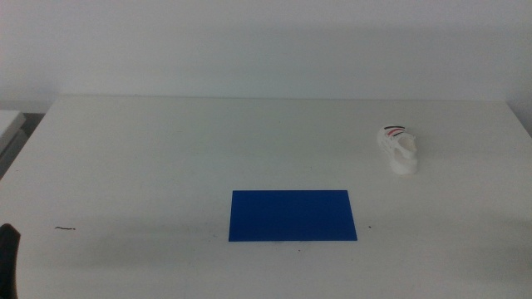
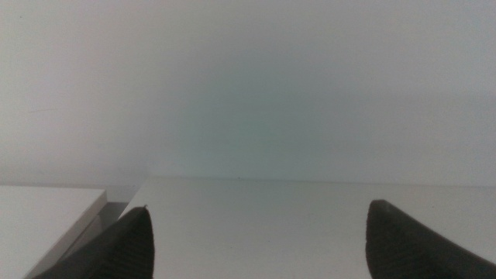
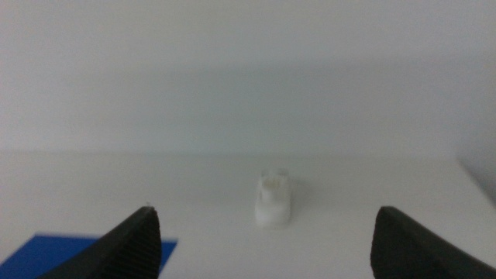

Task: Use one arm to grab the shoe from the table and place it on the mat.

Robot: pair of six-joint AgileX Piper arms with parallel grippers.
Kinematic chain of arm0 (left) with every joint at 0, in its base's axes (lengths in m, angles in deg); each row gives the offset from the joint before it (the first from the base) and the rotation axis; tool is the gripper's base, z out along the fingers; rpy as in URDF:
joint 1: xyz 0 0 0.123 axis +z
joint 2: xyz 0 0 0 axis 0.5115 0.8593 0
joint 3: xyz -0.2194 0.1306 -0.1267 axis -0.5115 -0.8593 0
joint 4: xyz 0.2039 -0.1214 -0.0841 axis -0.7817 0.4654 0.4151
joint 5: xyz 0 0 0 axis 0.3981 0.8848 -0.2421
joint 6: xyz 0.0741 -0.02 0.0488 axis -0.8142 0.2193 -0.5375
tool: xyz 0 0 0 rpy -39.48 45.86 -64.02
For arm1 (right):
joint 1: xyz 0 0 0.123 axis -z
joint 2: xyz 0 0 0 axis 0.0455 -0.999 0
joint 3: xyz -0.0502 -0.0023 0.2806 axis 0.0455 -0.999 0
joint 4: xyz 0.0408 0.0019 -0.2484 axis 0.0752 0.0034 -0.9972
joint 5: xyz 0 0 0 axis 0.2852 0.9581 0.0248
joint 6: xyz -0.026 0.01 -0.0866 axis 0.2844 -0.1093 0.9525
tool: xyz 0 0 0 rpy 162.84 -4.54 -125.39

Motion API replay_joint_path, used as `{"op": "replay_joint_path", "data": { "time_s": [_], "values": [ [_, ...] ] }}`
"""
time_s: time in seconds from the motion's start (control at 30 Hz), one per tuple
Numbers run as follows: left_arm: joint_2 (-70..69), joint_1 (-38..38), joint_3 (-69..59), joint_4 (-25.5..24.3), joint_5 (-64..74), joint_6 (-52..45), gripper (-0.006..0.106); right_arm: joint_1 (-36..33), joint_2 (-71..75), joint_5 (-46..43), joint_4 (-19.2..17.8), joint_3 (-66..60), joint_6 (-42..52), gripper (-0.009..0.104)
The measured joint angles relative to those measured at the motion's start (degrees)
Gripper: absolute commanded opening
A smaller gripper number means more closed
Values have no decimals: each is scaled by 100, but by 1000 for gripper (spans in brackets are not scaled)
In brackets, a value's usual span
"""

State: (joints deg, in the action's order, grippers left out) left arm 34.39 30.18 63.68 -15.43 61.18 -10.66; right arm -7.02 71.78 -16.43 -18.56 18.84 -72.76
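The small white shoe (image 1: 399, 149) with dark and red straps lies on the white table (image 1: 208, 141) at the right, beyond and to the right of the blue mat (image 1: 292, 215). The mat lies flat near the table's front middle, nothing on it. My right gripper (image 3: 263, 240) is open and empty; its wrist view shows the shoe (image 3: 274, 200) ahead between the jaws, some way off, and a corner of the mat (image 3: 85, 256). My left gripper (image 2: 256, 240) is open and empty; only a dark tip of it (image 1: 8, 257) shows at the middle view's bottom left.
A small dark mark (image 1: 65, 227) lies on the table at the front left. A second white surface (image 2: 46, 213) stands beside the table's left edge, with a gap between. A plain white wall rises behind the table.
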Motion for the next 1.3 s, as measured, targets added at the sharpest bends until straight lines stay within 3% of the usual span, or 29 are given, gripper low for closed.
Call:
{"op": "replay_joint_path", "data": {
  "time_s": [0.2, 0.53, 0.67, 0.83, 1.17, 1.3],
  "values": [
    [0, 0, 0, 0, 0, 0, 94, 0, -464, 2054, 292, 1302, 0, 91],
    [0, 0, 0, 0, 0, 0, 94, -228, -3932, 3173, 459, 4689, -106, 91],
    [0, 0, 0, 0, 0, 0, 94, -228, -5671, 4177, 603, 5984, -455, 91],
    [0, 0, 0, 0, 0, 0, 94, -228, -7544, 5331, 373, 7435, -516, 91],
    [0, 0, 0, 0, 0, 0, 94, -182, -10649, 5749, 136, 9573, -494, 91],
    [0, 0, 0, 0, 0, 0, 94, -179, -11811, 5779, -244, 10436, -660, 90]
  ]
}}
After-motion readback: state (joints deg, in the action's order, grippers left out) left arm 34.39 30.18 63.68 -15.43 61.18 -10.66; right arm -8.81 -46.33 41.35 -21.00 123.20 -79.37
